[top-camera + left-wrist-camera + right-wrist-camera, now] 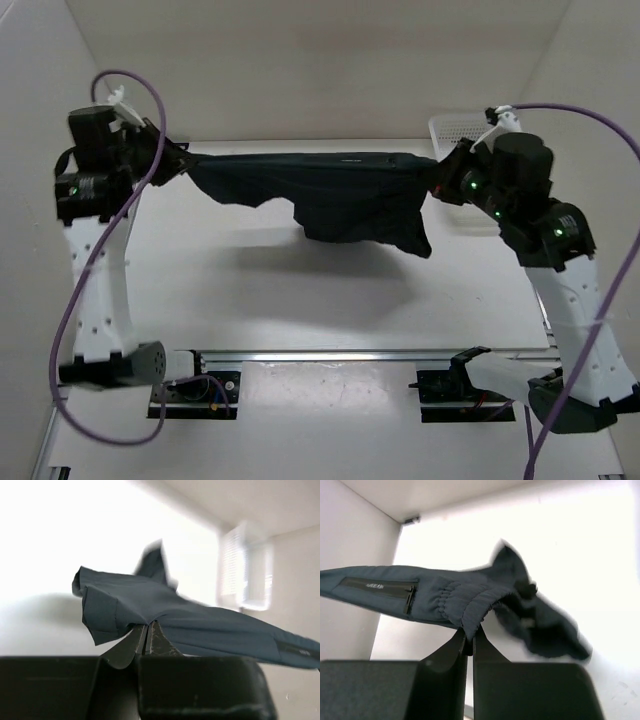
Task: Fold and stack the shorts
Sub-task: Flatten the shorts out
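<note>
Both clamped: my left claw (148, 630) and right claw (470, 632) hold the dark navy soft-fabric shorts (330, 185) taut; best lowered evenly.

In the top view the white mesh basket (455, 127) is largely hidden behind the right arm (520, 190). In the left wrist view the shorts (200, 622) are cut off by the right edge, and the basket is seen only as a blur. In the right wrist view the hanging leg (540, 627) is blurred, and the small lettering (372, 585) on the fabric cannot be read.
</note>
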Robot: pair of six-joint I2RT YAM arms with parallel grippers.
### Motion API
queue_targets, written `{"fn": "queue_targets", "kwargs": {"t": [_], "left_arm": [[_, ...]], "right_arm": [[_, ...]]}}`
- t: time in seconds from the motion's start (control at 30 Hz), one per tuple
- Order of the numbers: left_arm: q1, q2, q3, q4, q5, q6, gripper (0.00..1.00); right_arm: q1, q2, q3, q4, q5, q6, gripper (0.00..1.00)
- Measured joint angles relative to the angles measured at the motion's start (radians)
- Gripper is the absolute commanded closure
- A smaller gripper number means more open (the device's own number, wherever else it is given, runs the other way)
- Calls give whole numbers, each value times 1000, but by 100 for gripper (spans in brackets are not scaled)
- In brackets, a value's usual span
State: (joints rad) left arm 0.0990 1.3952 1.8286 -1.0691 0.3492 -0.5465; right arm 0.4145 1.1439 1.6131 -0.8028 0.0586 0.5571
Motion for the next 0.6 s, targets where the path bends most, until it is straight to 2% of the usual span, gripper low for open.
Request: {"fn": "queue_targets", "kwargs": {"t": [0.13, 0.3, 0.43, 0.6], "left_arm": [[12, -148, 113, 8, 8, -1, 89], [25, -216, 262, 3, -2, -4, 89], [26, -195, 321, -3, -3, -4, 89], [26, -53, 398, 5, -9, -2, 89]], "right_arm": [[0, -37, 119, -52, -1, -65, 100], [6, -41, 231, -96, -13, -112, 100], [7, -25, 286, -116, -13, -138, 100], [7, 63, 313, -85, -6, -164, 100]]}}
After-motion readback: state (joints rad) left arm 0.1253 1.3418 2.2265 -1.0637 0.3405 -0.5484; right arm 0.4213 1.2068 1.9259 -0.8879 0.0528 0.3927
